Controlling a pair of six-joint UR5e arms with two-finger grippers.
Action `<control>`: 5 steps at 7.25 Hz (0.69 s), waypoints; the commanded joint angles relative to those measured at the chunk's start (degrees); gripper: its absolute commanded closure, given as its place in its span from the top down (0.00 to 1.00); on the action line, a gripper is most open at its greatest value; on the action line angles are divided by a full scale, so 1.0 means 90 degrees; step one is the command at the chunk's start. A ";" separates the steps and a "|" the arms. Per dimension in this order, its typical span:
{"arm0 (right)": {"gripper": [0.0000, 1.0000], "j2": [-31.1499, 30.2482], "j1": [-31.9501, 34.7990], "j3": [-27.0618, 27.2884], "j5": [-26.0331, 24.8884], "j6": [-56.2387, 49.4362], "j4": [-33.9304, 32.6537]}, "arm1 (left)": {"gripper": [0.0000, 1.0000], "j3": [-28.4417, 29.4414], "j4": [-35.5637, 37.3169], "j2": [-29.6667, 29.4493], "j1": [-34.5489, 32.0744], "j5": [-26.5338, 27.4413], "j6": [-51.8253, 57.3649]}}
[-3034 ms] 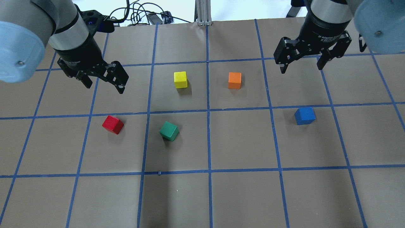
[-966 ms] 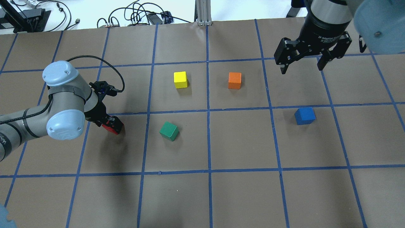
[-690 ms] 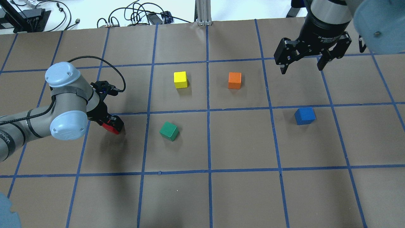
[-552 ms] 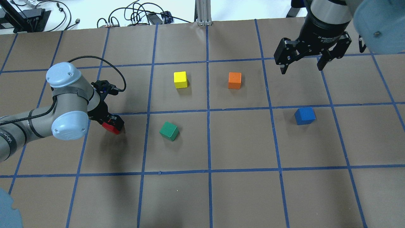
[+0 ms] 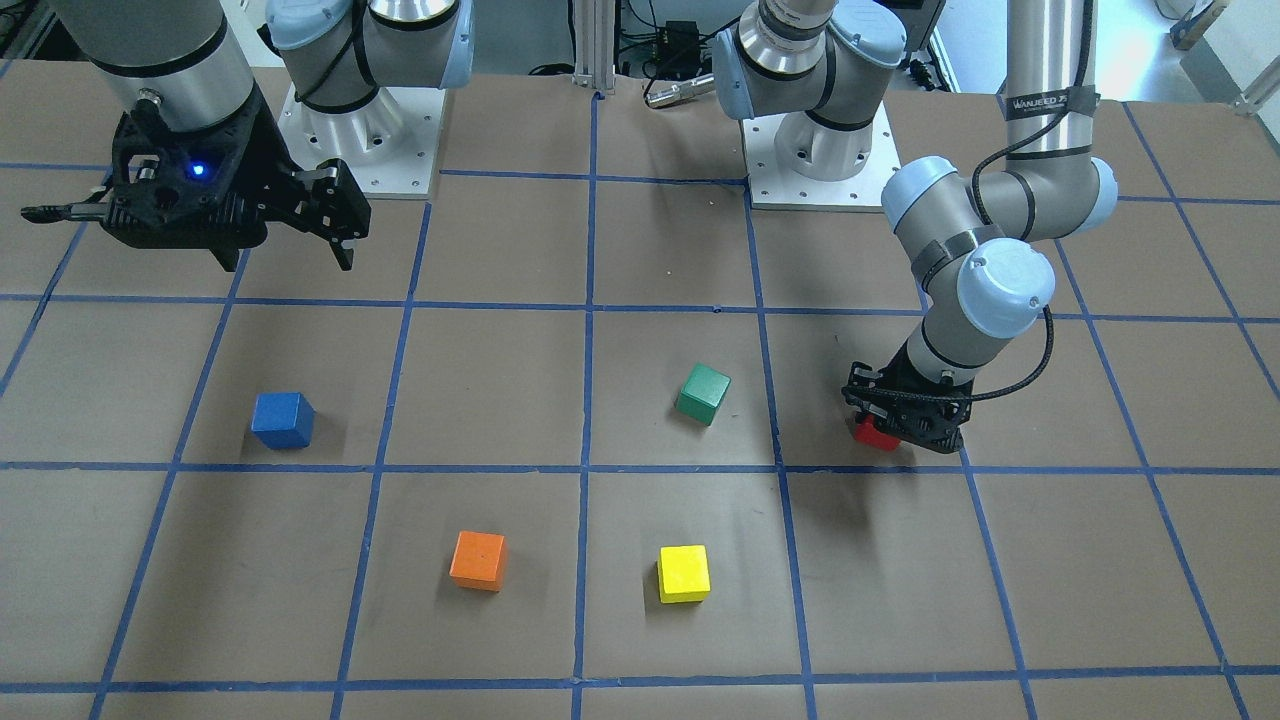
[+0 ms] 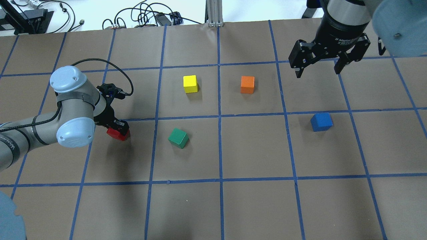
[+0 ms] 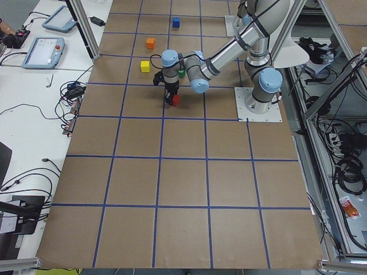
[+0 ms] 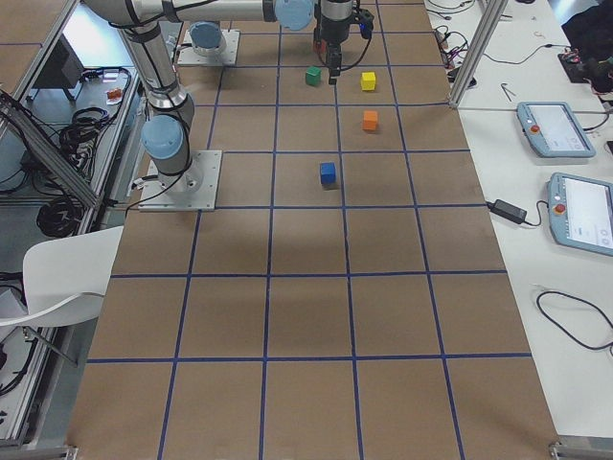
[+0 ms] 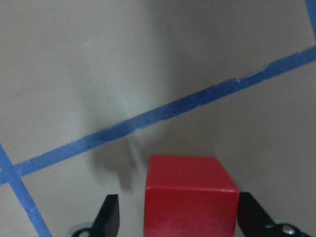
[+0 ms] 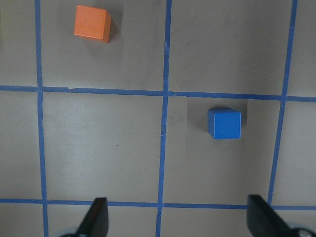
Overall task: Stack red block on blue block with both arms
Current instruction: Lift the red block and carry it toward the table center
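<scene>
The red block [image 6: 117,134] sits at the overhead view's left middle, edges skewed to the tape line [image 9: 163,111] (a cube, all sides alike). The left gripper [image 9: 178,207] straddles it, jaws parted, one finger [image 9: 109,217] clear of its side. The blue block [image 6: 321,121] lies right of centre; the right gripper [image 6: 317,72] hangs wide open, upper right.

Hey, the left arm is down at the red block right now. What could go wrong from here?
1. In the left wrist view the red block sits off-centre in the open left claw, with a clear gap on one side and almost none on the other. Closing may shove or twist it, giving a crooked grip.
2. The green block lies roughly between the red block and the blue block. A low carry could knock it.
</scene>
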 commanded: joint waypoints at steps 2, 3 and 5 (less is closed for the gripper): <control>1.00 0.0001 0.0000 0.0000 0.0002 -0.0011 0.0004 | 0.02 0.0118 -0.0160 0.0293 -0.0295 0.0014 -0.0316; 1.00 0.0001 0.0001 0.0000 0.0002 -0.0011 -0.0006 | 0.01 0.0486 -0.0577 0.0257 -0.0596 0.0024 -0.1101; 1.00 0.0001 0.0001 0.0000 0.0002 -0.0001 -0.0006 | 0.01 0.1811 -0.1630 0.0052 -0.1717 -0.0015 -0.2780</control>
